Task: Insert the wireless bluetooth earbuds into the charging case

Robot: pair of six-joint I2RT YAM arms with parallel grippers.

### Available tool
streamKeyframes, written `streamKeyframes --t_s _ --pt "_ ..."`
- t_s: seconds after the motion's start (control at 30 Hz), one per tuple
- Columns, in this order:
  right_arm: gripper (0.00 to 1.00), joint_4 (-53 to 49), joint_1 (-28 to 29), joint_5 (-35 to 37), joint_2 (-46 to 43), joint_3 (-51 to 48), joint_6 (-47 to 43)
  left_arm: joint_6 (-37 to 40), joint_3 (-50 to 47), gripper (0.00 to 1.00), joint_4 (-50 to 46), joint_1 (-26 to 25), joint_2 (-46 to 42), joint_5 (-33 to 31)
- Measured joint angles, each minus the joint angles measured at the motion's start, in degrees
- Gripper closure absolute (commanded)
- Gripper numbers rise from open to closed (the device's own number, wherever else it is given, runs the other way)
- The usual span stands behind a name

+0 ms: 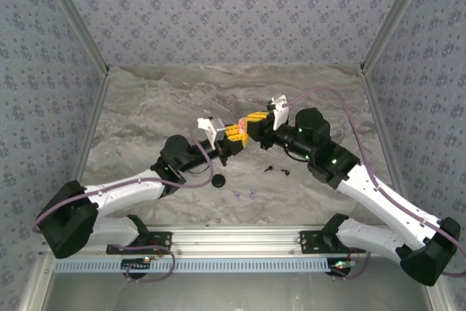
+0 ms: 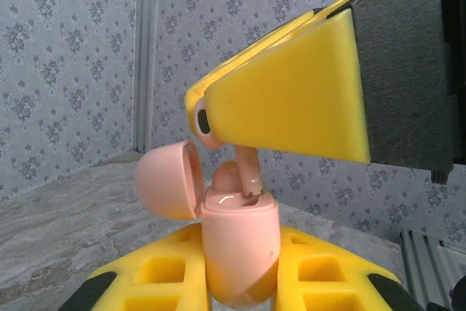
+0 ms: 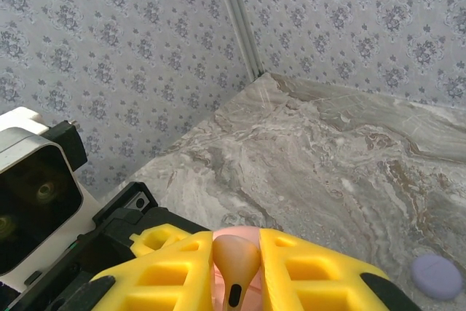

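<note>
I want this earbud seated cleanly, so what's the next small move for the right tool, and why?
Probably ease the right tool straight down a touch before letting go. The earbud it grips has its stem just entering the open case, which the left tool holds upright, yet the earbud's head sits well above the rim, so it looks not fully seated.

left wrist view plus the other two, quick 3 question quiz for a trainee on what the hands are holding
1. True or false: the lid of the pink charging case is shut.
2. What does the right hand grip? A) pink earbud B) black earbud C) lavender case
3. Fill in: the left hand is shut on the ____.
Key: 1 false; 2 A; 3 pink charging case.
</note>
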Motion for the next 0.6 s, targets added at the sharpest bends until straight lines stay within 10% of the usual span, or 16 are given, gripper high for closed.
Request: streamKeyframes --t_s 0.6 --pt "0.75 -0.09 0.37 -0.07 0.0 -0.07 0.02 0.0 0.0 1.0 0.04 0.0 -0.24 -0.04"
